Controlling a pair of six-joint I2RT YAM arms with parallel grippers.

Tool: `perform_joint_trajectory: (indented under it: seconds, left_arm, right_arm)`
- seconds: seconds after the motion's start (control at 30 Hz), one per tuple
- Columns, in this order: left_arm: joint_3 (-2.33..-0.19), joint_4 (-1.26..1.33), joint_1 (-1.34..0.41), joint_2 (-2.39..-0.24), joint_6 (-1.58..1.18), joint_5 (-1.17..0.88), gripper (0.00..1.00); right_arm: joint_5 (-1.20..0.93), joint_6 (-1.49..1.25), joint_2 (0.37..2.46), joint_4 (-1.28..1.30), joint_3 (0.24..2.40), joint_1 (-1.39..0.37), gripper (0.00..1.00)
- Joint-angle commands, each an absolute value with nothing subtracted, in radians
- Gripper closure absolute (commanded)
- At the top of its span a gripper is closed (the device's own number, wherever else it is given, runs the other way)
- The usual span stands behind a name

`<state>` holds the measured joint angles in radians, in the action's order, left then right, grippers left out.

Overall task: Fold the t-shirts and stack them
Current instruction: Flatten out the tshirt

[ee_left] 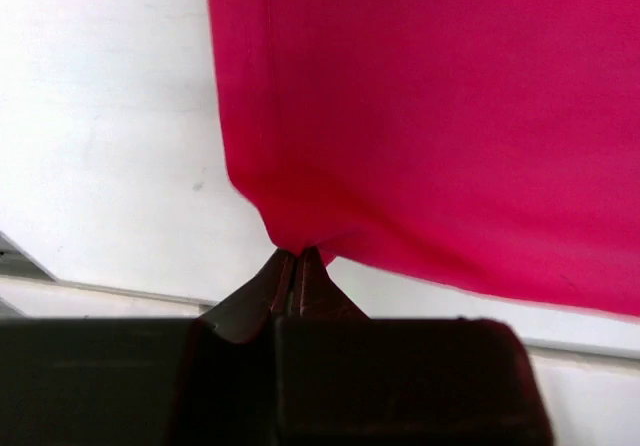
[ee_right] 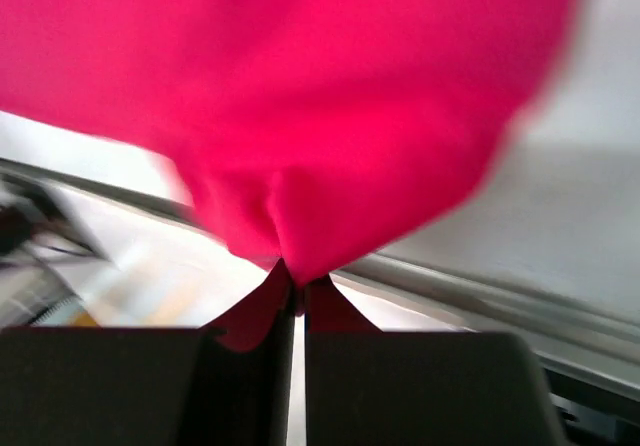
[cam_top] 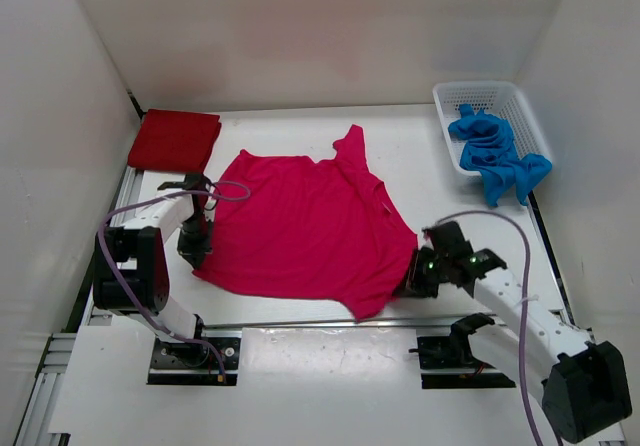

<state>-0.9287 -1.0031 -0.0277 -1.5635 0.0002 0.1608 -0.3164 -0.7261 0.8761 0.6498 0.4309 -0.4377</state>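
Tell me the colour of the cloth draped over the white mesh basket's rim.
Bright blue; this soft blue cloth t-shirt shows best in the top external view.

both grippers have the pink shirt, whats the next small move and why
Probably lift both pinched edges a little together: the left gripper and right gripper are each shut on the magenta-pink t-shirt, which lies spread out, not yet folded.

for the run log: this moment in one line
left pincer: shut on magenta-pink cloth t-shirt | right pincer: shut on same
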Motion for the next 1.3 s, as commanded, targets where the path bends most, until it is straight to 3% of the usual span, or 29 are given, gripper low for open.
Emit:
perform_joint_trajectory:
  seconds: [0.0,0.07,0.1,0.2,0.23,0.3,0.33,0.4,0.43,0.5,0.63,0.77,0.97,1.1,1.27]
  left_arm:
    - [-1.148,-0.996,-0.018,-1.567,0.0,0.109,0.89]
    - [-1.331,-1.047,-0.018,-1.638,0.0,0.077,0.89]
    - [-1.562,-1.07,-0.018,-1.731,0.0,0.077,0.89]
    - [-1.996,-1.135,-0.018,-1.882,0.0,0.077,0.89]
    - [-2.275,-1.135,-0.018,-1.954,0.0,0.093,0.89]
    - [-2.426,-1.073,-0.018,-1.97,0.0,0.116,0.89]
    - [-2.366,-0.928,-0.018,-1.892,0.0,0.127,0.89]
    - [-2.21,-0.778,-0.04,-1.791,0.0,0.144,0.89]
    - [-2.13,-0.743,-0.052,-1.74,0.0,0.144,0.89]
    - [-2.097,-0.742,-0.063,-1.729,0.0,0.123,0.89]
    - [-1.884,-0.742,-0.072,-1.648,0.0,0.112,0.89]
    - [-1.635,-0.767,-0.072,-1.547,0.0,0.112,0.89]
    - [-1.224,-0.807,-0.072,-1.399,0.0,0.244,0.89]
    - [-0.996,-0.848,-0.072,-1.396,0.0,0.235,0.89]
    - [-0.819,-0.828,-0.072,-1.462,0.0,0.235,0.89]
  right_arm:
    - [-0.278,-0.648,0.964,0.612,0.707,-0.359,1.0]
    - [-0.308,-0.553,1.173,0.627,0.875,-0.254,1.0]
    - [-0.325,-0.526,1.255,0.65,1.116,-0.22,1.0]
    - [-0.341,-0.45,1.599,0.871,1.641,-0.129,1.0]
    - [-0.328,-0.449,1.726,0.92,2.027,-0.118,1.0]
    - [-0.298,-0.468,1.801,0.966,2.332,-0.106,1.0]
    - [-0.288,-0.483,1.813,0.953,2.446,-0.097,1.0]
    - [-0.288,-0.52,1.743,0.835,2.354,-0.072,1.0]
    - [-0.288,-0.534,1.651,0.781,2.154,-0.063,1.0]
    - [-0.298,-0.534,1.55,0.663,1.98,-0.054,1.0]
    - [-0.327,-0.512,1.441,0.652,1.708,-0.067,1.0]
    - [-0.304,-0.521,1.267,0.58,1.285,-0.089,1.0]
    - [-0.235,-0.607,0.994,0.569,0.768,-0.238,1.0]
    - [-0.224,-0.689,0.89,0.581,0.493,-0.363,1.0]
    - [-0.242,-0.742,0.89,0.543,0.335,-0.437,1.0]
